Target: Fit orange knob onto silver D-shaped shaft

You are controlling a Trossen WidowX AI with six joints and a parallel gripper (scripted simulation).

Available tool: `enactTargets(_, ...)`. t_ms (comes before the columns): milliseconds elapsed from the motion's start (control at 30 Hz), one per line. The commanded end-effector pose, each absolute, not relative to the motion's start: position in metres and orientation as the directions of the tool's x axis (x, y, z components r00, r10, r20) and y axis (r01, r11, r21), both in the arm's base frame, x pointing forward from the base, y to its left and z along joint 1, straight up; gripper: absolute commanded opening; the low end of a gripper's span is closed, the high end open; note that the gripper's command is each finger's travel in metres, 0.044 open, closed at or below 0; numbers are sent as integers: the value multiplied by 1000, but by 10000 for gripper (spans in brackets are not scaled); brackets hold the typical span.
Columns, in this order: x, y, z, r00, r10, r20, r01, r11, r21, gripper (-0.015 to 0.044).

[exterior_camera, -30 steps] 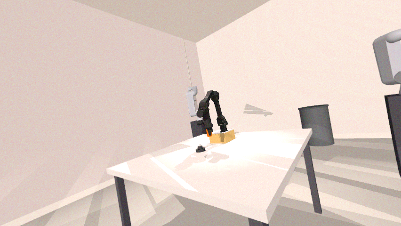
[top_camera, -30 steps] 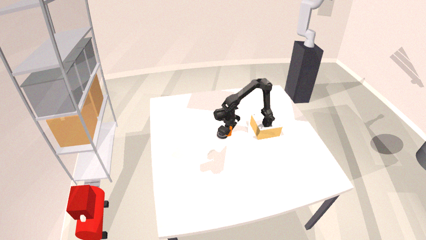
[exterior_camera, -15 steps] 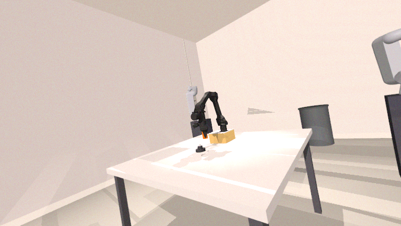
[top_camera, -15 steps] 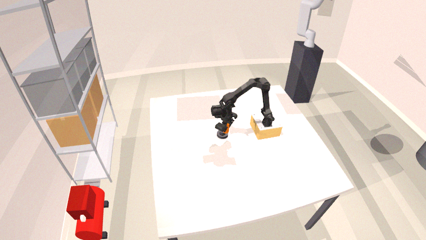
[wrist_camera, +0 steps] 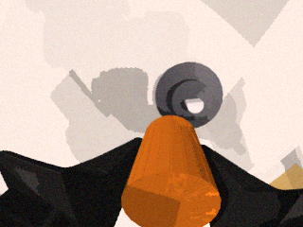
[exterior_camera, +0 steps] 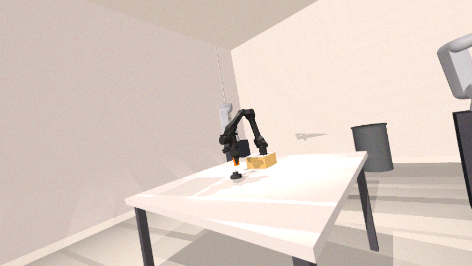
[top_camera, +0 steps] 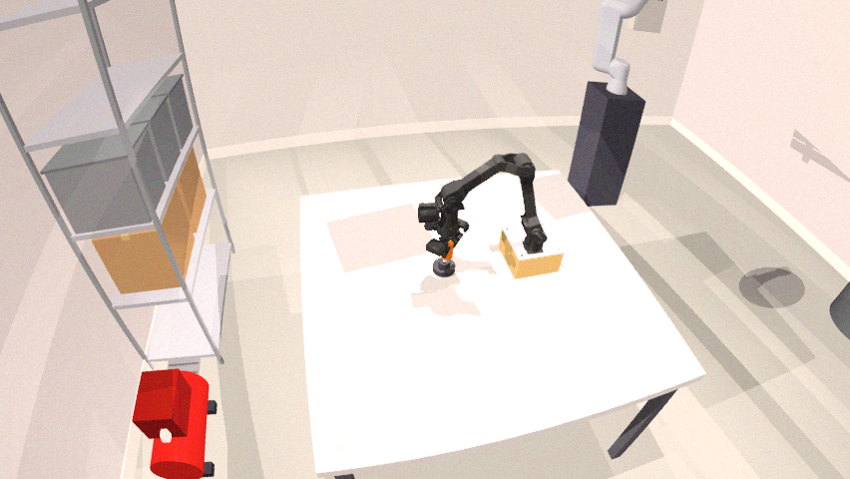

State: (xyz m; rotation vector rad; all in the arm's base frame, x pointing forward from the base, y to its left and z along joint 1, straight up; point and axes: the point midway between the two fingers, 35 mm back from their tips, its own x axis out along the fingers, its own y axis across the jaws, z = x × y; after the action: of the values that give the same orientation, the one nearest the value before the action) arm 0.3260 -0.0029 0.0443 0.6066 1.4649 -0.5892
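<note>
The orange knob [top_camera: 449, 251] [exterior_camera: 234, 162] [wrist_camera: 170, 156] is held between the fingers of my gripper [exterior_camera: 235, 160] [wrist_camera: 169, 147], which is shut on it. The knob is roughly upright and its underside and hole are hidden. The dark round pedestal [top_camera: 443, 269] [exterior_camera: 235, 177] [wrist_camera: 165, 95] stands on the table. Its silver shaft [exterior_camera: 235, 170] [wrist_camera: 195, 106] points up, and a flat side shows in the wrist view. In the exterior view the knob hangs above the shaft with a gap between them. In the wrist view the shaft shows just beyond the knob's far end, a little to the right.
The arm's base stands at a yellow-orange box [top_camera: 538, 265] [exterior_camera: 257, 162] [wrist_camera: 289, 179] on the white table [top_camera: 505, 368] [exterior_camera: 231, 211]. A shelf rack, a red tank, a grey bin and a white arm on a dark plinth stand off the table.
</note>
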Motion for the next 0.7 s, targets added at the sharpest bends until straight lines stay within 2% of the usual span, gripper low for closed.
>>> enactTargets(0, 327, -14, 42, 30, 1, -1000, 689, 724, 21, 0)
enactTargets(367, 326, -34, 36, 30, -1, -1000, 667, 744, 19, 0)
enactTargets(667, 328, -36, 36, 30, -1, -1000, 476, 880, 13, 0)
